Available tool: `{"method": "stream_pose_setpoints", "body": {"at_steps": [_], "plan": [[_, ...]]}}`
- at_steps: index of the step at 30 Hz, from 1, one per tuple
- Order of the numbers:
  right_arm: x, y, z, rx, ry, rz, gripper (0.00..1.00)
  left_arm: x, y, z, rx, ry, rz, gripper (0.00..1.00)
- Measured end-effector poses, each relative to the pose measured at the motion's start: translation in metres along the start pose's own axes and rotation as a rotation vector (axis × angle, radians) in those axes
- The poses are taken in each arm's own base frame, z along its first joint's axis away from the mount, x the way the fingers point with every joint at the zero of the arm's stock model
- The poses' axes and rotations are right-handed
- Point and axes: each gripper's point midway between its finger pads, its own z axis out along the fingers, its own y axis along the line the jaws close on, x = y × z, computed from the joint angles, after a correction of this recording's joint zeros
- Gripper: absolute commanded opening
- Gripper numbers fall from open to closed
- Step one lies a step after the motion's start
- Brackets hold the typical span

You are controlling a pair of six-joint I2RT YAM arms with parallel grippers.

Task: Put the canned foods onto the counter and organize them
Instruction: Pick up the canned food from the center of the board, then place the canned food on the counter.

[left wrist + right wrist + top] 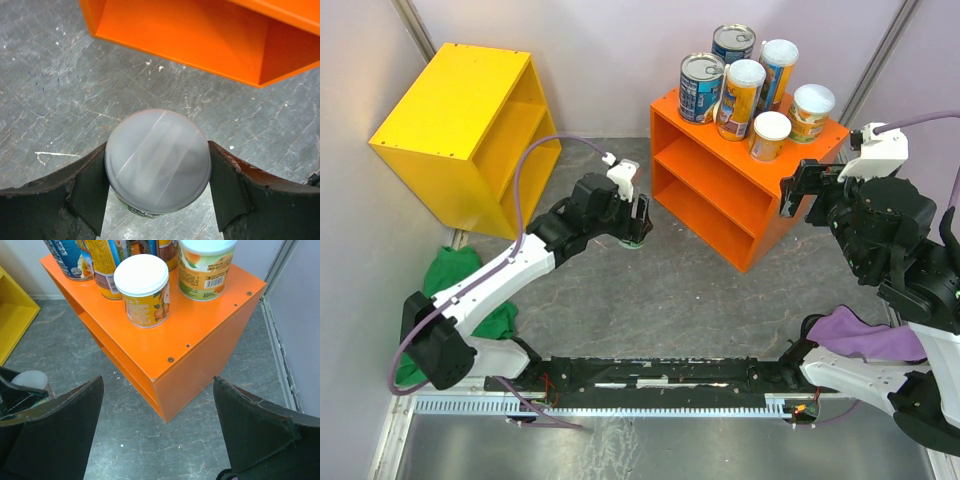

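Observation:
The orange counter (720, 190) carries several canned foods on its top: two blue-labelled tins (701, 87), two tall white-lidded cans (740, 98) and two short pale-lidded ones (770, 135). One more short can with a pale lid (158, 165) is held up over the grey floor in front of the counter's open side. My left gripper (158, 150) is shut on it, a finger against each side. My right gripper (157, 382) hangs wide open and holds nothing, just off the counter's (200, 325) near right corner, by the short cans (142, 287).
A yellow cabinet (460, 110) stands upright at the back left. A green cloth (470, 285) lies under the left arm and a purple cloth (870, 335) by the right arm's base. Walls close in behind and at both sides.

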Motion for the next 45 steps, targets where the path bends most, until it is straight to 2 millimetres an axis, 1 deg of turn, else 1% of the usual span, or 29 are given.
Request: {"method": "stream_pose_setpoints", "body": {"at_steps": [3, 6, 9, 14, 18, 21, 26, 31, 39, 45], "plan": [[0.000, -0.004, 0.000, 0.020, -0.002, 0.000, 0.97, -0.013, -0.018, -0.010, 0.031, -0.043, 0.024, 0.03], [-0.001, -0.008, 0.000, 0.042, -0.007, 0.001, 0.97, -0.031, -0.038, -0.020, 0.065, -0.094, 0.045, 0.03], [-0.001, -0.011, 0.000, 0.061, -0.009, 0.005, 0.97, -0.053, -0.064, -0.031, 0.112, -0.156, 0.068, 0.03], [-0.001, -0.014, 0.003, 0.092, -0.009, 0.006, 0.97, -0.085, -0.098, -0.053, 0.179, -0.249, 0.109, 0.03], [0.000, -0.015, 0.007, 0.121, -0.005, -0.004, 0.98, -0.112, -0.120, -0.068, 0.217, -0.321, 0.136, 0.03], [0.001, -0.016, 0.009, 0.134, 0.001, -0.010, 0.98, -0.132, -0.136, -0.075, 0.244, -0.369, 0.154, 0.03], [0.000, -0.016, 0.012, 0.155, 0.002, -0.008, 0.98, -0.154, -0.164, -0.079, 0.283, -0.413, 0.189, 0.03], [-0.003, -0.016, 0.015, 0.173, 0.000, -0.003, 0.98, -0.166, -0.189, -0.075, 0.317, -0.430, 0.227, 0.03], [-0.020, -0.024, 0.015, 0.211, -0.032, 0.034, 0.98, -0.185, -0.235, -0.075, 0.384, -0.469, 0.266, 0.03], [-0.027, -0.033, 0.019, 0.259, -0.042, 0.057, 0.98, -0.199, -0.252, -0.074, 0.402, -0.501, 0.292, 0.03]]}}
